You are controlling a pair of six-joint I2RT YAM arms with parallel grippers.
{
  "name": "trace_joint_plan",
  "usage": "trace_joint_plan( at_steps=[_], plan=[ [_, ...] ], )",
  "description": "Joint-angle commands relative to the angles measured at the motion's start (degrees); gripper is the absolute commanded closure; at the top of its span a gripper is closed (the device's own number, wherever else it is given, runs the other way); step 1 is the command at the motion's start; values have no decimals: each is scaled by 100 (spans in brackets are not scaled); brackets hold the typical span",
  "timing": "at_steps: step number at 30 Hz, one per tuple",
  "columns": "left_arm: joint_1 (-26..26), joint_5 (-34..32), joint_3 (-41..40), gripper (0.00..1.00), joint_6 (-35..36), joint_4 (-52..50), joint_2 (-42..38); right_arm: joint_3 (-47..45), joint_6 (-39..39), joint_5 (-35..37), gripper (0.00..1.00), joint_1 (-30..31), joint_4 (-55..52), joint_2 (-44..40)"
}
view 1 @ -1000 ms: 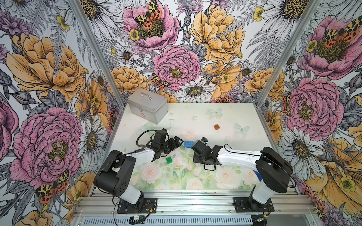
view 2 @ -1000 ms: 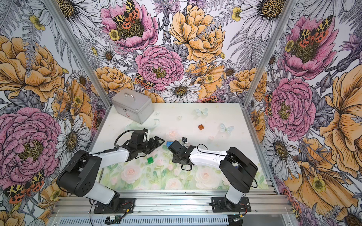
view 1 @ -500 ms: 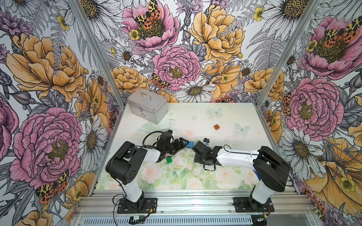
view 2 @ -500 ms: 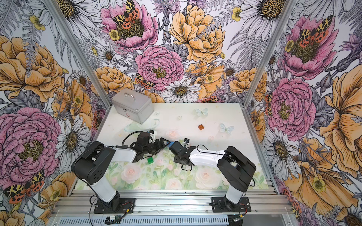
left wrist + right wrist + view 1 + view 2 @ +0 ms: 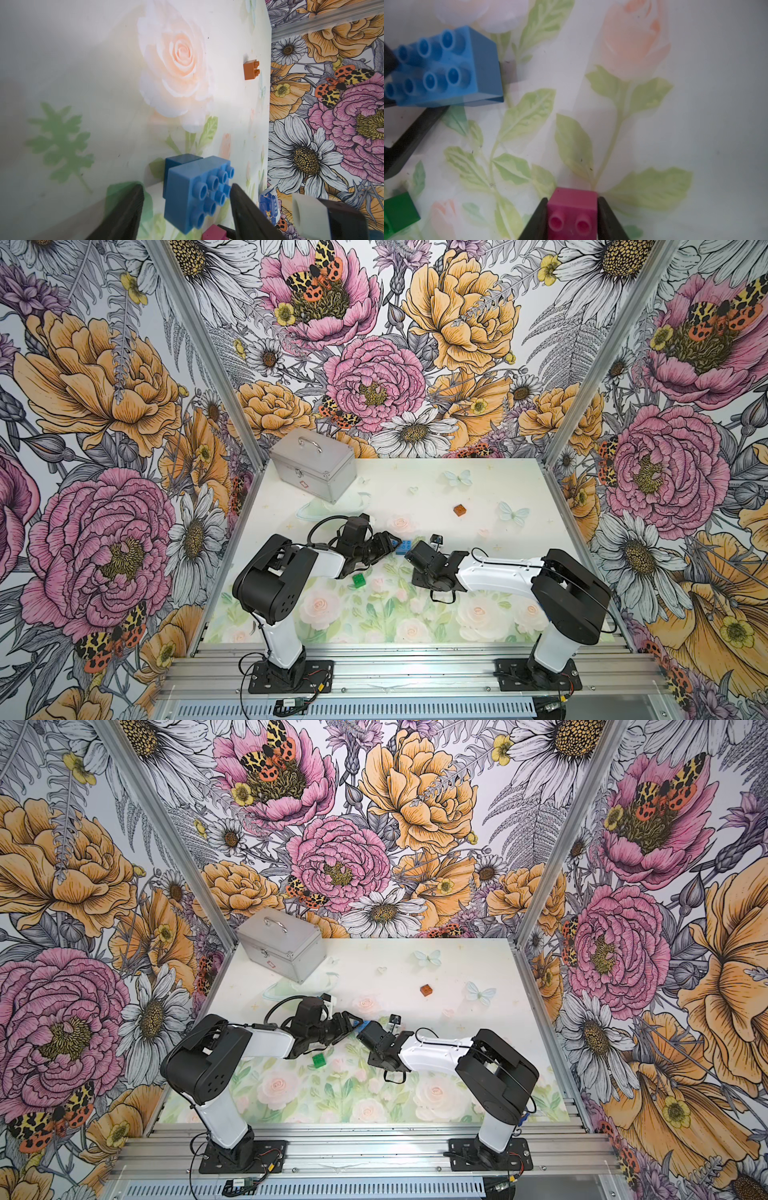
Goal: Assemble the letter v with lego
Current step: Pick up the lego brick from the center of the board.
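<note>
1. In both top views no V stands yet. The light blue studded plastic brick (image 5: 404, 546) lies on the floral surface (image 5: 478, 485) between the left gripper (image 5: 392, 543) and the right gripper (image 5: 410, 555). A small green studded brick (image 5: 359, 580) sits loose near it, toward the arm bases. A small brown studded brick (image 5: 459, 510) lies well apart from it, toward the back wall.
2. In the left wrist view the left gripper (image 5: 186, 186) straddles the light blue brick with jaws spread: one finger meets the studs, and a gap shows at the other. A small dark blue brick (image 5: 180, 161) touches its far side; whether the two are clicked together cannot be told.
3. In the right wrist view the right gripper (image 5: 572, 199) pinches a small pink studded brick (image 5: 572, 207), near the light blue brick but apart from it.
4. This looks like an early stage. At most the blue point is begun, and pink, green and brown are all to be mounted.
</note>
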Motion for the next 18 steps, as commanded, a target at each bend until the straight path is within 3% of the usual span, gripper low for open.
trace_joint_plan(
  at_steps=[1,9,15,18],
  plan=[
    [-99,-233,111,38,211,-752,174,139,11,58,70,-64,-3,96],
    [-98,-273,167,46,223,-861,406,432,-308,-10,83,-398,-14,-24],
    [-98,-302,201,49,236,-917,426,1289,-989,-123,98,-773,-437,306],
    [-94,-300,220,50,252,-944,421,1652,-1257,-260,100,-887,-588,589]
  ],
)
